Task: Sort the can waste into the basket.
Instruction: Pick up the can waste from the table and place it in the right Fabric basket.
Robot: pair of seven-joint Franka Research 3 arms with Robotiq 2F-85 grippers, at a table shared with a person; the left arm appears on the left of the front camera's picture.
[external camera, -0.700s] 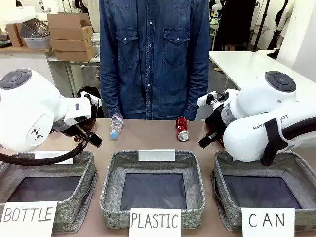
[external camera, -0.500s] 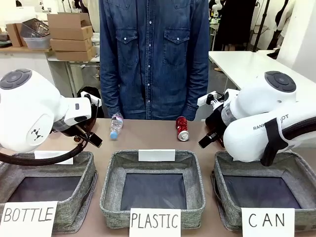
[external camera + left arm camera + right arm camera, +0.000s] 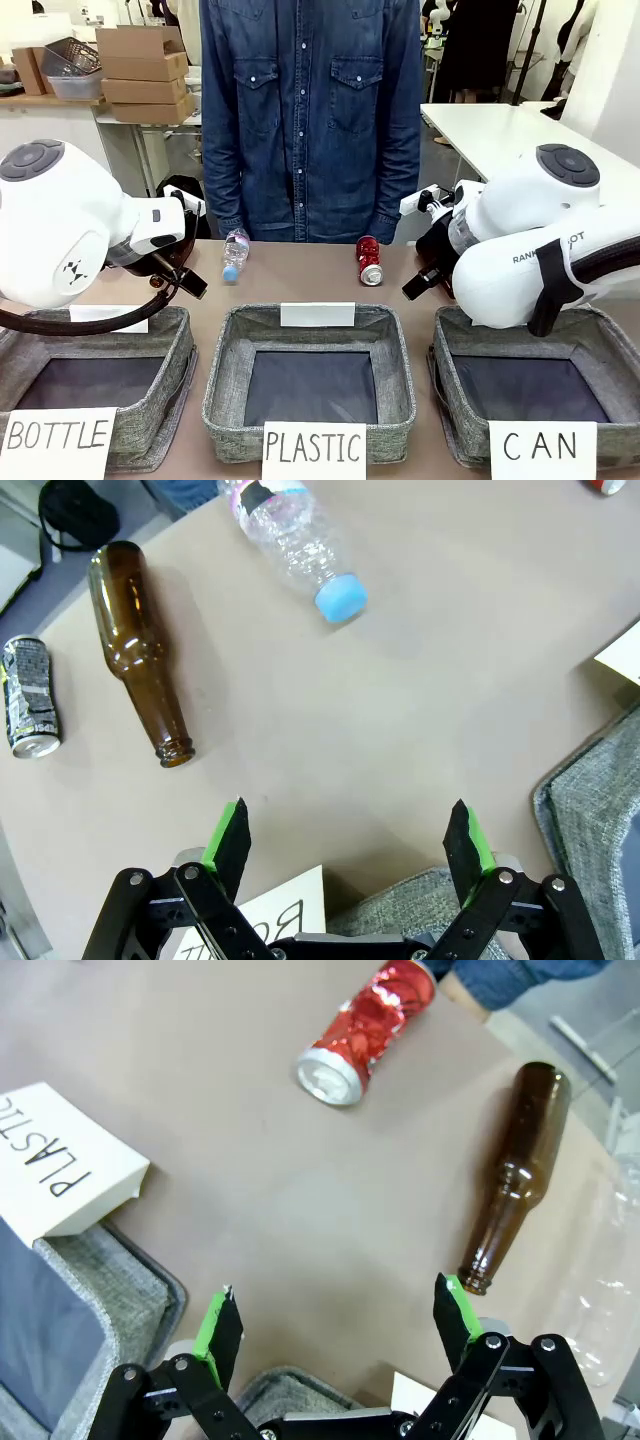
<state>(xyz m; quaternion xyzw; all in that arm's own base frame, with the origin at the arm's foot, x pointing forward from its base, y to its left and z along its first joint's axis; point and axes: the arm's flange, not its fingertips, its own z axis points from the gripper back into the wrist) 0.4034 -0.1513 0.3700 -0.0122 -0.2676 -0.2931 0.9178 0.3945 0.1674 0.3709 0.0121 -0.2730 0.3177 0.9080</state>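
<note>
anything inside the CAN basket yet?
The visible floor of the CAN basket is dark and bare, no cans. The right arm covers its far rim and back strip, so that part can't be checked. The red can lies on the table, outside it.

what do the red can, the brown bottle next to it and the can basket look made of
Red can: thin metal, probably aluminium; glossy red, creased-looking wall and a bare silver end. Brown bottle: likely glass; translucent amber with sharp highlights. CAN basket: grey woven fabric, matte, weave visible, dark inside.
</note>
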